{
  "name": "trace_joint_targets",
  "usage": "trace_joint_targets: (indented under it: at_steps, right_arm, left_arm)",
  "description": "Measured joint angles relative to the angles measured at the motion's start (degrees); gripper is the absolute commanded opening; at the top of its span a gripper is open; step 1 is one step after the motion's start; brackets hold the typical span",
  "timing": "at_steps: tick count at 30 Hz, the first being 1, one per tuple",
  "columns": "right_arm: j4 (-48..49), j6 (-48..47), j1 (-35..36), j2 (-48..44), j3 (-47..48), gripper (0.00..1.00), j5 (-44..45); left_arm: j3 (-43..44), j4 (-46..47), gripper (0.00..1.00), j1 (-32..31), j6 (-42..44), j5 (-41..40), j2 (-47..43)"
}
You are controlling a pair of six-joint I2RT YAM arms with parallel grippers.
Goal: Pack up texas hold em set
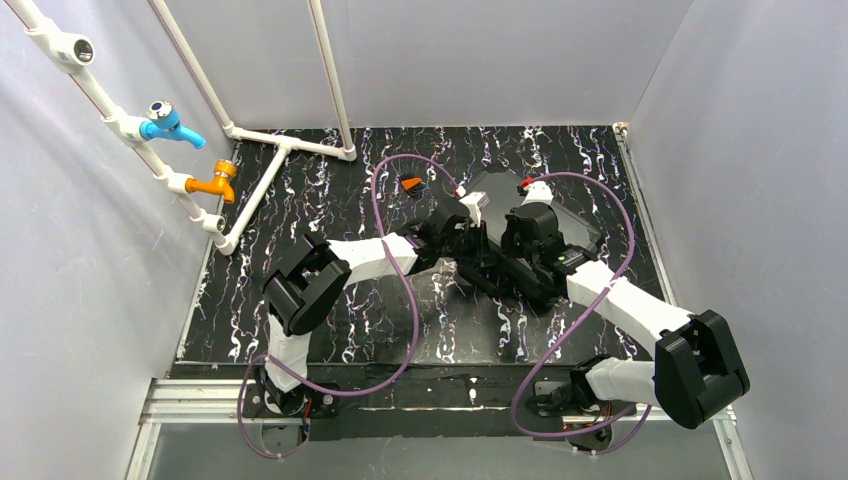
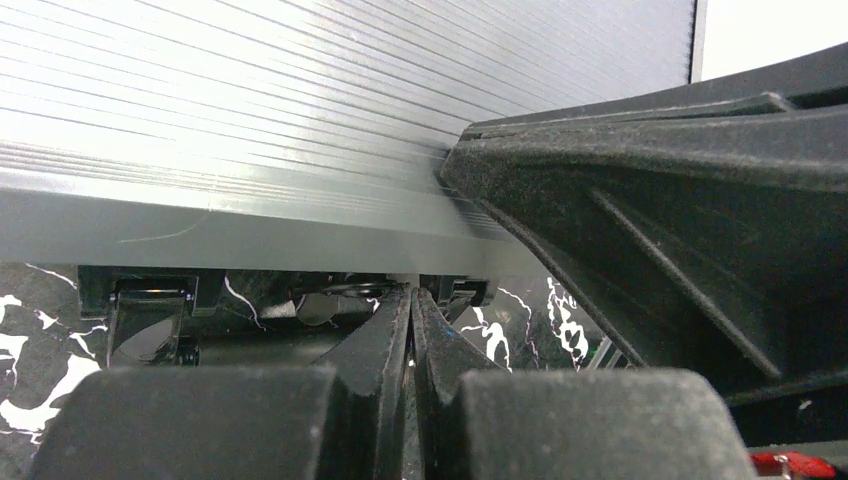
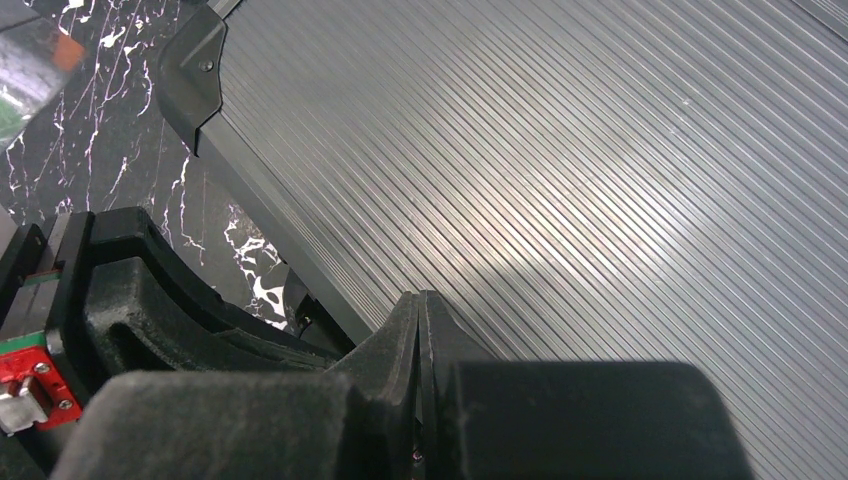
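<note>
Black white-veined marble-pattern table (image 1: 330,195) is enclosed by plain white walls. The silver-grey ribbed briefcase with black corners lies flat and closed, right of centre, set at an angle to the table edges. Left gripper (image 1: 468,212) is at the case's left edge; right gripper (image 1: 533,205) is over the lid, with the wrist body hiding much of the case. Contact cannot be confirmed from above. A small orange and black object (image 1: 411,184) lies on the table, near the case on its left. White plastic pipes (image 1: 290,145) run along the left side, carrying a blue tap (image 1: 170,122) and an orange tap (image 1: 215,181). Purple cables (image 1: 410,300) loop from both arm bases.
</note>
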Motion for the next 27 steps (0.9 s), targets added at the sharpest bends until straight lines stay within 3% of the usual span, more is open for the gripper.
trace_joint_targets:
  at_steps: [27]
  right_arm:
    - [1.3,0.0,0.0,0.7,0.0,0.05,-0.4]
  left_arm:
    - [-4.7,-3.2,0.02,0.0,1.2,-3.4,-2.4]
